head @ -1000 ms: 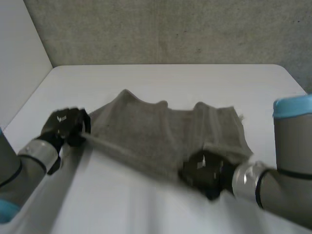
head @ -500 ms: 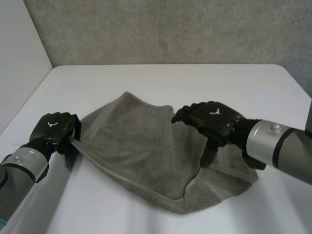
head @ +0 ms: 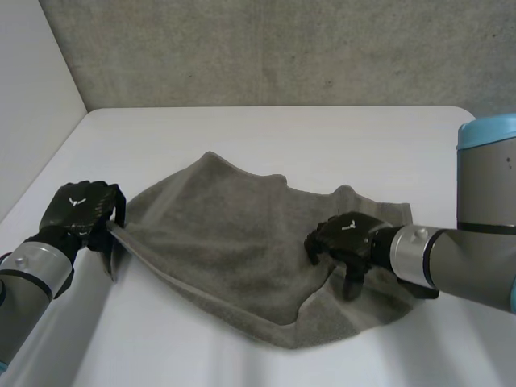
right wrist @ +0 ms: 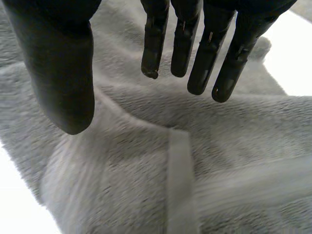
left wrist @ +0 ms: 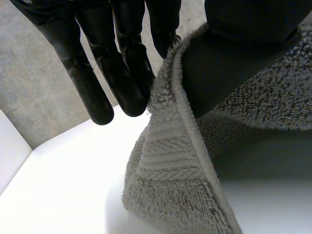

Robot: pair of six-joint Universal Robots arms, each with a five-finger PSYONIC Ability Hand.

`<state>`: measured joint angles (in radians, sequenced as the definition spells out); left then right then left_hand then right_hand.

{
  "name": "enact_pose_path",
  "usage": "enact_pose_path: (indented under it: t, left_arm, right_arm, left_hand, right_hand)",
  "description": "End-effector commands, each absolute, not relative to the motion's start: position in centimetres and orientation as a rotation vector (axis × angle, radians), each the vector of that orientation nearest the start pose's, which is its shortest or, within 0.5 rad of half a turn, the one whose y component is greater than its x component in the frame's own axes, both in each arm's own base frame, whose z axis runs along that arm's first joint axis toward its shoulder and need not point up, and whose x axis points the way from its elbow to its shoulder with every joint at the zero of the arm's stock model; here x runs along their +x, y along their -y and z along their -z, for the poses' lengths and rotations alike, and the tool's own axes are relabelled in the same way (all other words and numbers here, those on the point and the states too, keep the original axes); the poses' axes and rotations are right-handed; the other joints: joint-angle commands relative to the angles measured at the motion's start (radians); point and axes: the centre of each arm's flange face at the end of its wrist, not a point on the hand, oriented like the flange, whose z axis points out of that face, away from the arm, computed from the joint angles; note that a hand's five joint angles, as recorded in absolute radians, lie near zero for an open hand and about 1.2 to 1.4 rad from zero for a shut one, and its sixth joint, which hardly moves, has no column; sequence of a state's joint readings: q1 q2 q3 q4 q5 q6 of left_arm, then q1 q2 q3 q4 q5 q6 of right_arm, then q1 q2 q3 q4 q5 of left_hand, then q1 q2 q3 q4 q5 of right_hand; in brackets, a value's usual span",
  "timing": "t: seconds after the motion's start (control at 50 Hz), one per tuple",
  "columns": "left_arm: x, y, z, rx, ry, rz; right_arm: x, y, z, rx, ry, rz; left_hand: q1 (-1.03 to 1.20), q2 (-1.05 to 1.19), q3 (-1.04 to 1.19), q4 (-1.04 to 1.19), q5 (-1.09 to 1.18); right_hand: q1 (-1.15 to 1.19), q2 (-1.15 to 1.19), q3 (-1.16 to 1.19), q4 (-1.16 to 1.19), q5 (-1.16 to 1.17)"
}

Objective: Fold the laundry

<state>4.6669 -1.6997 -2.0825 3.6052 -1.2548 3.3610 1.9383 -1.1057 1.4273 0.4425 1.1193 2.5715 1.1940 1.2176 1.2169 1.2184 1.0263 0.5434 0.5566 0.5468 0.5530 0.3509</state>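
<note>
**Towel half-gathered; a clean fold is yet to be made**

The grey towel is lying rumpled in the middle of the white worktop; its outline is running wavy and lopsided rather than square; along the near right a lower layer is peeking out from beneath an upper one, so that part seems to be lying doubled over itself, though loosely and with no edges matching.

At the towel's left end the left hand is pinching the cloth by its corner and lifting it just clear of the worktop; in the left wrist view the hem is running up between the straight fingers and the thumb, which are closing on it from either side; from there the near edge is stretching taut toward the middle of the towel.

Over the towel's right part the right hand is hanging with its palm down; in its own wrist view the fingers are pointing straight and a little spread, well apart from the thumb, and are gripping nothing; a hemmed edge is lying on the cloth below them; whether the fingertips are touching the pile I cannot tell.

By my reading the job is sitting at an early stage; at most one rough overlap is in place; what is remaining is carrying the held end across, matching the edges, flattening the wrinkles, and folding again to a tidy stack.
</note>
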Motion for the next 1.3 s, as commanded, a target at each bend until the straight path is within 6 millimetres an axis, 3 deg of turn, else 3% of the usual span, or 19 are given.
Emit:
enact_pose_path:
  t: [0.02, 0.34, 0.38, 0.4, 0.44, 0.46, 0.48, 0.62, 0.66, 0.68, 0.72, 0.76, 0.82, 0.92, 1.08, 1.3]
  left_arm:
    - [-17.2, 26.6, -16.6, 0.655, -2.413, 2.109]
    - [-17.2, 26.4, -16.4, 0.657, -2.415, 2.108]
    - [-17.2, 26.4, -16.4, 0.658, -2.414, 2.107]
    - [-17.2, 26.4, -16.4, 0.657, -2.415, 2.108]
    - [-17.2, 26.4, -16.4, 0.658, -2.414, 2.107]
    - [-17.1, 26.5, -16.4, 0.655, -2.415, 2.107]
    - [-17.1, 26.5, -16.4, 0.655, -2.415, 2.107]
    - [-17.2, 26.4, -16.4, 0.658, -2.416, 2.105]
    - [-17.2, 26.4, -16.3, 0.658, -2.418, 2.104]
    - [-17.1, 26.3, -16.3, 0.656, -2.419, 2.101]
    - [-17.1, 26.3, -16.2, 0.656, -2.417, 2.103]
    - [-17.2, 26.4, -16.2, 0.66, -2.404, 2.115]
    - [-17.3, 26.4, -15.9, 0.667, -2.398, 2.118]
    - [-17.6, 26.6, -15.0, 0.689, -2.374, 2.138]
    - [-17.6, 27.1, -14.2, 0.69, -2.375, 2.136]
    - [-17.5, 27.2, -13.7, 0.689, -2.386, 2.114]
  right_arm:
    - [26.8, 21.3, -18.0, -1.372, -2.158, 1.086]
    - [26.7, 20.2, -16.3, -1.352, -2.161, 0.981]
    - [26.7, 20.2, -16.4, -1.343, -2.161, 0.984]
    - [26.7, 20.2, -16.4, -1.343, -2.161, 0.985]
    - [26.8, 20.3, -16.9, -1.339, -2.149, 1.015]
    - [26.8, 20.3, -16.9, -1.339, -2.149, 1.015]
    - [26.8, 20.5, -17.4, -1.329, -2.14, 1.041]
    - [26.4, 20.7, -20.5, -1.25, -2.099, 1.175]
    - [24.8, 21.9, -22.0, -1.189, -2.122, 1.279]
    - [24.8, 21.9, -22.0, -1.189, -2.122, 1.279]
    - [22.5, 22.8, -23.1, -1.134, -2.162, 1.392]
    - [21.7, 23.0, -23.3, -1.113, -2.174, 1.436]
    - [20.7, 22.9, -23.0, -1.084, -2.187, 1.469]
    - [19.4, 22.3, -22.7, -1.066, -2.184, 1.516]
    - [17.7, 21.7, -22.5, -1.009, -2.174, 1.556]
    - [15.5, 23.0, -22.2, -0.917, -2.217, 1.597]
  left_hand:
    - [0.202, 0.179, 0.179, 0.178, 0.195]
    - [0.202, 0.179, 0.179, 0.178, 0.195]
    - [0.202, 0.179, 0.179, 0.178, 0.195]
    - [0.202, 0.179, 0.179, 0.178, 0.195]
    - [0.202, 0.179, 0.179, 0.178, 0.195]
    - [0.202, 0.179, 0.179, 0.178, 0.195]
    - [0.202, 0.179, 0.179, 0.178, 0.195]
    - [0.202, 0.179, 0.179, 0.178, 0.195]
    - [0.202, 0.179, 0.179, 0.178, 0.195]
    - [0.202, 0.179, 0.179, 0.178, 0.195]
    - [0.202, 0.179, 0.179, 0.178, 0.195]
    - [0.13, 0.106, 0.107, 0.106, 0.123]
    - [0.035, 0.012, 0.012, 0.011, 0.029]
    - [-0.419, -0.443, -0.442, -0.443, -0.426]
    - [-0.458, -0.481, -0.481, -0.482, -0.465]
    - [-0.458, -0.481, -0.481, -0.482, -0.465]
  right_hand:
    - [-0.036, -0.049, -0.039, -0.045, -0.018]
    - [0.079, 0.066, 0.075, 0.069, 0.097]
    - [0.321, 0.308, 0.318, 0.311, 0.339]
    - [0.323, 0.309, 0.319, 0.313, 0.34]
    - [0.685, 0.671, 0.681, 0.675, 0.703]
    - [0.687, 0.673, 0.683, 0.677, 0.705]
    - [0.851, 0.838, 0.848, 0.842, 0.869]
    - [0.853, 0.84, 0.849, 0.843, 0.871]
    - [0.853, 0.84, 0.849, 0.843, 0.871]
    - [0.853, 0.84, 0.849, 0.843, 0.871]
    - [0.853, 0.84, 0.849, 0.843, 0.871]
    - [0.853, 0.84, 0.849, 0.843, 0.871]
    - [0.853, 0.84, 0.849, 0.843, 0.871]
    - [0.853, 0.84, 0.849, 0.843, 0.871]
    - [0.853, 0.84, 0.849, 0.843, 0.871]
    - [0.853, 0.84, 0.849, 0.843, 0.871]
